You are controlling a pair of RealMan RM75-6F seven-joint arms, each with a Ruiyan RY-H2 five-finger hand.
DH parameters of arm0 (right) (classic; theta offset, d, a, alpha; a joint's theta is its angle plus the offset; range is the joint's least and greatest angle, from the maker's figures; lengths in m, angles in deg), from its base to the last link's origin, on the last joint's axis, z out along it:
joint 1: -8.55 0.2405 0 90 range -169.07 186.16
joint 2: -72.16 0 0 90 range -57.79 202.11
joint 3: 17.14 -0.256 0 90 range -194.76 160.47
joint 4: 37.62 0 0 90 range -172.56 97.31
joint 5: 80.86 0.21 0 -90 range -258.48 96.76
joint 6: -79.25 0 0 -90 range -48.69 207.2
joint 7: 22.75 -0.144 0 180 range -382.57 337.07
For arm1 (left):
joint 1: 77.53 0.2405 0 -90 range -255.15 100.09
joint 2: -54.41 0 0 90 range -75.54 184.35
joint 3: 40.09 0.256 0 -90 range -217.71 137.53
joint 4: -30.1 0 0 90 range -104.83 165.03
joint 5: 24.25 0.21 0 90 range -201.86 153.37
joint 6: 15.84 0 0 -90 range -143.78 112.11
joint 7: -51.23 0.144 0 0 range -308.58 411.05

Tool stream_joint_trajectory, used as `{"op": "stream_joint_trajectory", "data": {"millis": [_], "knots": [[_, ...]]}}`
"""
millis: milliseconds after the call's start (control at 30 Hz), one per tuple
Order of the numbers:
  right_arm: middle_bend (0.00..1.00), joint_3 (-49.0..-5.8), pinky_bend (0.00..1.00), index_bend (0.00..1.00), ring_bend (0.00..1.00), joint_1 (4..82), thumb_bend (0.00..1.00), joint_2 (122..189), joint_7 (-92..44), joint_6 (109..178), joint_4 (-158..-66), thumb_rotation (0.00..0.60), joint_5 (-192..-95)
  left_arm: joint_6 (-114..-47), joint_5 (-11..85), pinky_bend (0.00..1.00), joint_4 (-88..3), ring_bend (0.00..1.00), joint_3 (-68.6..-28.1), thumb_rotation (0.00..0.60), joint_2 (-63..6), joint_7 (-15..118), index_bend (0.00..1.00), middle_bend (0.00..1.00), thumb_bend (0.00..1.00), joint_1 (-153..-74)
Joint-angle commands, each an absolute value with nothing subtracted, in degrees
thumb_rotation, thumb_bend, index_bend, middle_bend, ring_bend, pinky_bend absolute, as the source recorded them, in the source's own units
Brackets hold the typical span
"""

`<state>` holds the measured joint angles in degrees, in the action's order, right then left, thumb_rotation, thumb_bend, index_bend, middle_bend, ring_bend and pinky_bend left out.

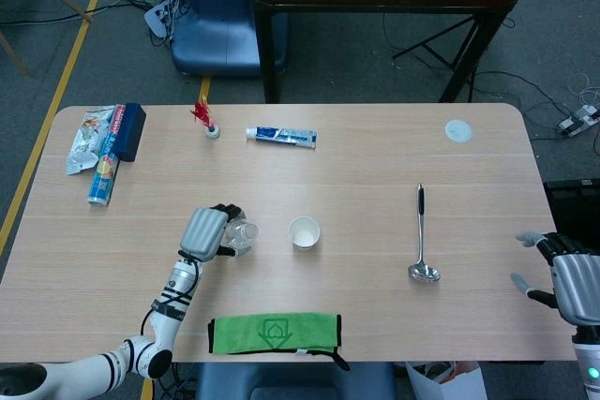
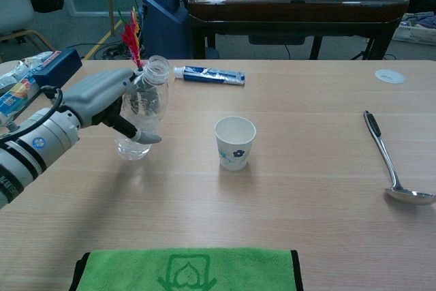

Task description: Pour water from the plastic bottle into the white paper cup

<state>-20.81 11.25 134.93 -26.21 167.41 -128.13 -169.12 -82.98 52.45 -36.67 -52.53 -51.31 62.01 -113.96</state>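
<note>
The left hand point(image 2: 102, 103) was wrapped around the plastic bottle point(image 2: 144, 107), which stood nearly upright with its open neck tipped slightly toward the white paper cup point(image 2: 235, 142). The cup sat upright on the table point(image 2: 327, 195) just to the right of the bottle, apart from it. At the table's far right edge, the right hand point(image 1: 567, 278) held nothing, its fingers spread.
</note>
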Motion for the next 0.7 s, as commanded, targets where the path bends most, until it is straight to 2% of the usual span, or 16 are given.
{"op": "stream_joint_trajectory", "data": {"millis": [33, 700], "knots": [[0.42, -20.78, 0.44, 0.35, 0.32, 11.28, 0.17, 134.98, -26.21, 167.28, -128.06, 0.600, -169.08, -83.59, 52.65, 0.64, -34.87, 0.51, -52.63, 0.600, -52.60, 68.42, 0.64, 0.59, 0.02, -115.46], [0.42, -20.72, 0.44, 0.35, 0.32, 11.43, 0.17, 135.02, -26.66, 166.63, -127.80, 0.600, -168.74, -81.90, 44.61, 0.64, -30.79, 0.52, -55.35, 0.600, -57.77, 95.86, 0.67, 0.63, 0.02, -119.92]]}}
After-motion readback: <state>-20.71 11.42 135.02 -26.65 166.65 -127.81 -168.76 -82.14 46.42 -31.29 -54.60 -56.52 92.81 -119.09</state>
